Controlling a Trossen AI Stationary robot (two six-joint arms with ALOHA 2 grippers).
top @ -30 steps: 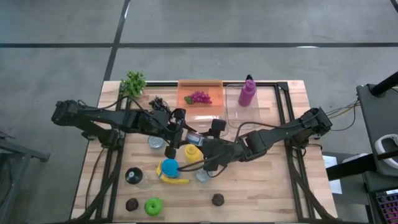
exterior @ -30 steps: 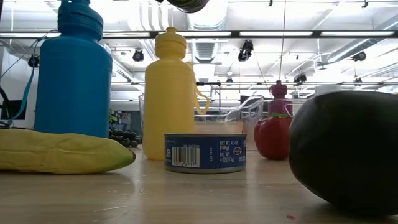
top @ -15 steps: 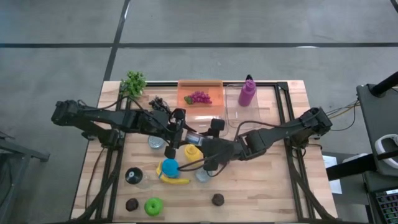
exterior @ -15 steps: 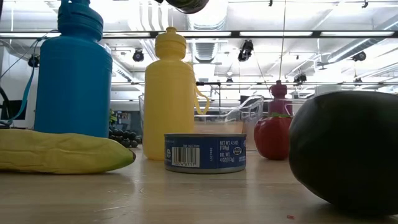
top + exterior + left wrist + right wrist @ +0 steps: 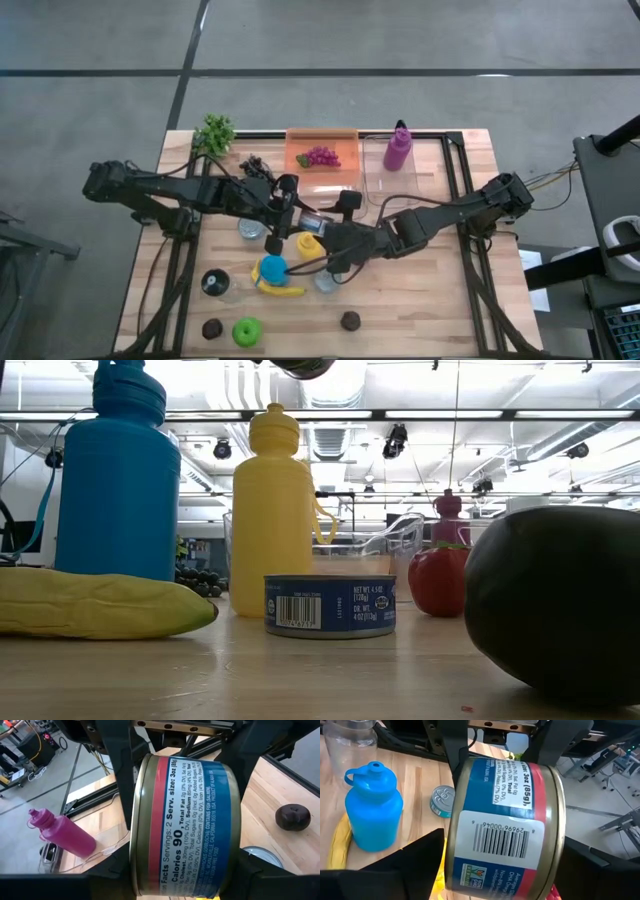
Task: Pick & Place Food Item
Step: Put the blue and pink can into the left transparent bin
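Midair, above the table's middle, the salmon can (image 5: 185,827) is sitting between both grippers: the left gripper (image 5: 300,218) is pinching it across its flat ends, while the right gripper (image 5: 330,232) is standing spread beside it, just over the yellow bottle (image 5: 310,246).

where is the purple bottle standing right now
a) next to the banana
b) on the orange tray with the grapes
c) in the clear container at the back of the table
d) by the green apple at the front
c: in the high view the purple bottle stands upright inside the clear container, just right of the orange tray.
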